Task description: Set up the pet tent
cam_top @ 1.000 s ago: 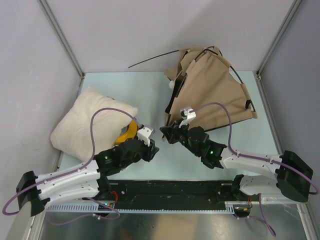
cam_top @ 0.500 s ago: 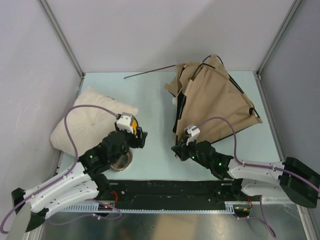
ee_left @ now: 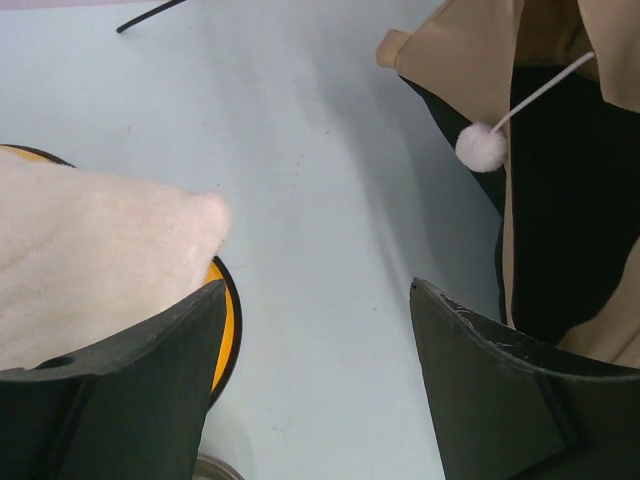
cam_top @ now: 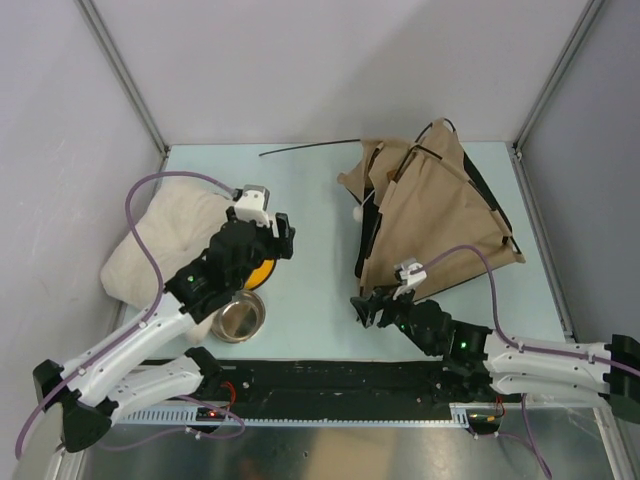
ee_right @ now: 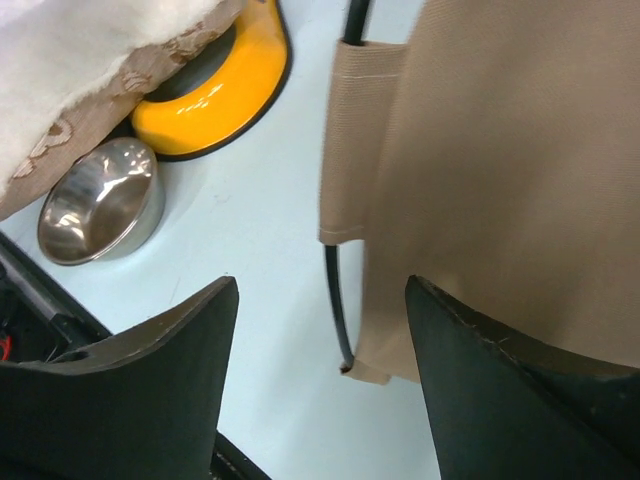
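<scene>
Gaping now beside the pet tent (cam_top: 440, 210), right fingers (ee_right: 130, 390) were clenched before; left fingers (ee_left: 110, 390) spread wider, empty.

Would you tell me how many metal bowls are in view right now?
1. The metal bowl sits just in front of the yellow holder, towards the arms; another may be hidden under the cream pillow.

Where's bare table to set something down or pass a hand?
Bare table runs down the middle, between left gripper and pet tent, from the loose black pole to the near edge. Crowded: pillow, yellow holder and steel bowl at left; tent fills the right.
</scene>
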Controlling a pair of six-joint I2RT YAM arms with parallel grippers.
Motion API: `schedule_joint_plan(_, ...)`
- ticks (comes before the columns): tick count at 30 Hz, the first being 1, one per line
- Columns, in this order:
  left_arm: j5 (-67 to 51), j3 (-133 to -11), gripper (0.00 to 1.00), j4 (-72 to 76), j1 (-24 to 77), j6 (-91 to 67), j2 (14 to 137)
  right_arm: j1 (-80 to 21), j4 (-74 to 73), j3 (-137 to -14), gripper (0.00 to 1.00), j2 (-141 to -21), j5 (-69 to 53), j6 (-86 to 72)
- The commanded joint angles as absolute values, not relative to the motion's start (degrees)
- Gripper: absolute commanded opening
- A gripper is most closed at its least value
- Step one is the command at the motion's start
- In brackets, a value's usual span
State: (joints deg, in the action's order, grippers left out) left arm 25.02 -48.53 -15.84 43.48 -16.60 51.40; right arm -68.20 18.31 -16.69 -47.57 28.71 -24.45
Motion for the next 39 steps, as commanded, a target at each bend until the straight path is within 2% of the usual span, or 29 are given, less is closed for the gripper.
schedule_joint_plan(1,23.5,-52.8,0.78,-15.4,41.8,-14.6,54.5,-72.0,10.5,-16.3,0.74,-42.3,43.3,-26.6)
schedule_joint_plan(4,22.3,-54.1,0.78,-15.4,41.0,-14.7,56.0,-74.8,3.8,-18.0,0.76,-38.8,50.5,-29.7)
schedule_joint_plan(10,20.9,-55.5,0.78,-15.4,39.9,-14.9,56.5,-75.4,-14.9,-30.3,0.79,-38.0,61.8,-37.0)
schedule_joint_plan(17,20.9,-55.3,0.79,-15.6,39.0,-14.5,54.4,-75.0,-9.4,-41.2,0.81,-40.6,63.6,-26.1)
schedule_joint_plan(21,20.8,-55.1,0.8,-15.8,38.7,-14.6,53.1,-72.3,-8.1,-49.2,0.77,-45.9,63.1,-21.5)
schedule_joint_plan(27,20.7,-54.7,0.8,-16.5,38.5,-14.6,51.6,-65.3,-15.7,-65.0,0.69,-58.9,61.1,-21.8)
schedule_joint_plan(39,20.3,-50.8,0.8,-17.9,38.4,-16.5,47.7,-57.7,-35.8,-83.8,0.68,-77.1,60.6,-28.2)
